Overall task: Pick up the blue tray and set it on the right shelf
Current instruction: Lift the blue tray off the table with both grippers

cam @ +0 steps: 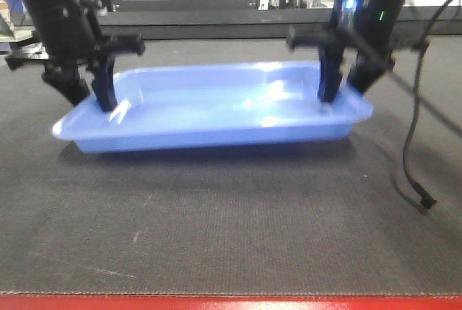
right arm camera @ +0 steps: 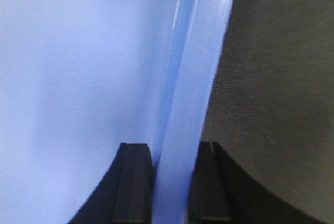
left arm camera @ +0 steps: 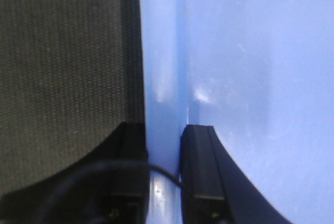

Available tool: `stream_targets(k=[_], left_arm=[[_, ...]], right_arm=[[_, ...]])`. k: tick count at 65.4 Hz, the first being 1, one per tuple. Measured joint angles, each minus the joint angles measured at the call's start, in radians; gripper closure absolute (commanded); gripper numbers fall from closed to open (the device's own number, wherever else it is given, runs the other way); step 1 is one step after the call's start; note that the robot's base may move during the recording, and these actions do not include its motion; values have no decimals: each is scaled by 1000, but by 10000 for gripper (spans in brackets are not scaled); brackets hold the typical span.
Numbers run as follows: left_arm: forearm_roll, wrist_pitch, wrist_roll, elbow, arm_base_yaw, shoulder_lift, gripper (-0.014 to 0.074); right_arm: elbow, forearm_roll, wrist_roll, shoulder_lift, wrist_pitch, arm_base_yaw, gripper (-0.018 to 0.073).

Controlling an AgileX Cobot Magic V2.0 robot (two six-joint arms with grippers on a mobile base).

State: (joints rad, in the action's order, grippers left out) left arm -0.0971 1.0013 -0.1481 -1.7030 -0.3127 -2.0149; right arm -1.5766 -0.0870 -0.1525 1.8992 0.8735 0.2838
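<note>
The blue tray appears to be held, tilted with its right end higher, just off the dark woven mat of the desk, spanning the gap between the two arms, with one short end at each pincer. The left pincer stands astride the tray's left end: in its wrist view one black finger lies on the mat side of the flared rim and the other on the basin side, both pressed close against the blue wall, so it is clamped on the rim. The right pincer mirrors this at the opposite end, and its wrist view likewise shows the rim pinched between two black fingers, the basin to its left and the mat to its right. Judging from this, the grasp is made and the lift has begun, since the tray's underside seems to be off the mat. The next move calls for both arms to go on rising together and level, keeping their spacing fixed so the shallow plastic neither bows nor slips from either hold, then to carry it to the right. The right shelf cannot be made out in these views, so its height and clearance cannot be judged here. A loose black cable hangs just outside the right pincer and could drag across the path.
</note>
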Motion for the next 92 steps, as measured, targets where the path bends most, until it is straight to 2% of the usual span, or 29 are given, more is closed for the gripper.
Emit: stream_targets(k=[17,30,42,52,68,92], left_arm=[[-9,72,-2,-6,-2,260,643],[-46,94,-2,150,-19,453,643],[-66,94,-4,308,-72,617,638],[-66,95,-49,380,-126,733,638],[-62,95,-85,385,-175,824,638],[-72,95,-89,385,-177,827,645]], right_arm=[[80,8,-2,-292,2,0,498],[247,-23,-6,-494,-2,3,498],[400,-44,-6,-651,-2,6,498],[471,-52,-6,-773,6,6,498],[478,-52,-6,-933,16,6,498],[480,-54,-6,-973,24,6,505]])
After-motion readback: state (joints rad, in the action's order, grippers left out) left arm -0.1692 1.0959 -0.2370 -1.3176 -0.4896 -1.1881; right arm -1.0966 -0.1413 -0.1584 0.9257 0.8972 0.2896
